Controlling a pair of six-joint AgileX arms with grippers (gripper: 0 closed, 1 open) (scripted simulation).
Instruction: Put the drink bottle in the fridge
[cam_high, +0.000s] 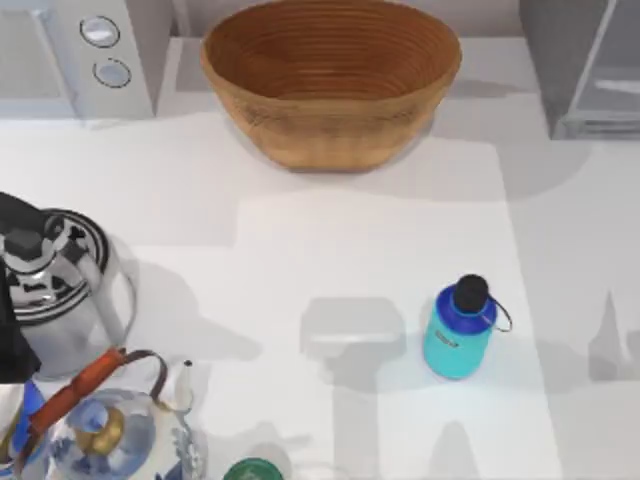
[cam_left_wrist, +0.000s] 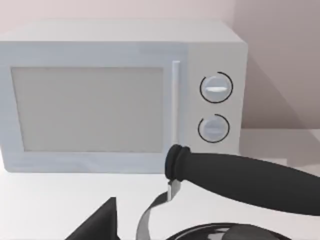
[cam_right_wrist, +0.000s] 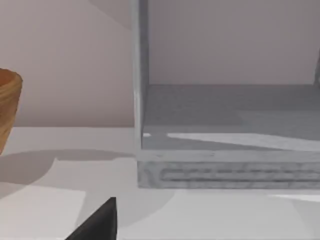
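The drink bottle (cam_high: 461, 332), turquoise with a dark blue shoulder, black cap and thin loop strap, stands upright on the white table right of centre, with nothing touching it. The fridge (cam_high: 585, 70) is a grey cabinet at the back right corner. In the right wrist view the fridge (cam_right_wrist: 225, 150) faces the camera and a grey inner floor shows behind its light frame. A dark part of my right gripper (cam_right_wrist: 97, 222) sits low in that view, well short of the fridge. My left gripper (cam_left_wrist: 97, 222) hovers over the kettle at the table's left side.
A large woven basket (cam_high: 330, 80) stands at the back centre. A grey microwave (cam_high: 85, 55) with two dials is at the back left. A steel kettle (cam_high: 55, 285), a blue-and-white teapot (cam_high: 120, 430) and a green-topped round thing (cam_high: 250, 470) crowd the front left.
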